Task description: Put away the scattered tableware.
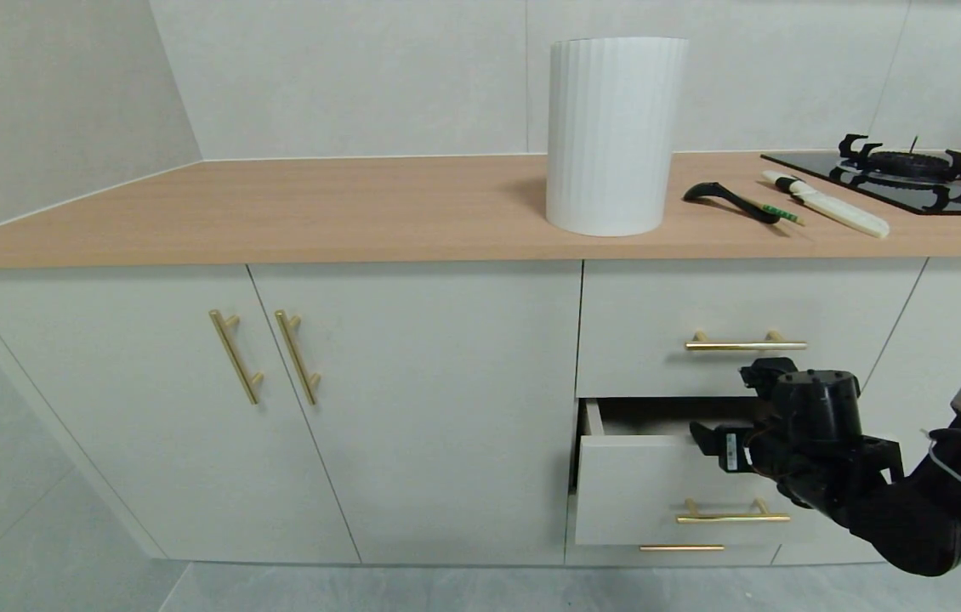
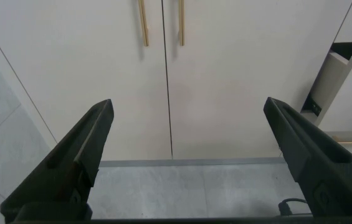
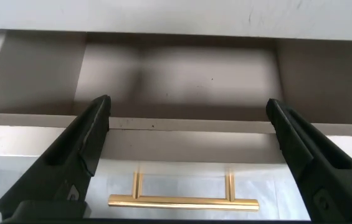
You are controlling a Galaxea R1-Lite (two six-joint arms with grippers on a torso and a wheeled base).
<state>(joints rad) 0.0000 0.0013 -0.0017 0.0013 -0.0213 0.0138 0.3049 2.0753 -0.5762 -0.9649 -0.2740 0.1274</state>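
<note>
A black spoon (image 1: 730,199), a green-banded chopstick (image 1: 789,217) and a white knife (image 1: 829,204) lie flat, close together, near the table's (image 1: 361,212) front edge, towards its right end.

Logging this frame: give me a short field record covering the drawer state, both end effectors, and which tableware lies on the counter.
drawer: second drawer pulled open, nothing visible inside
right end effector: open, empty, in front of the drawer opening
left end effector: open, empty, facing the cabinet doors
on countertop: black spoon, green-marked stick, white knife
placement: between white ribbed container and hob
status: no tableware put away yet
</note>
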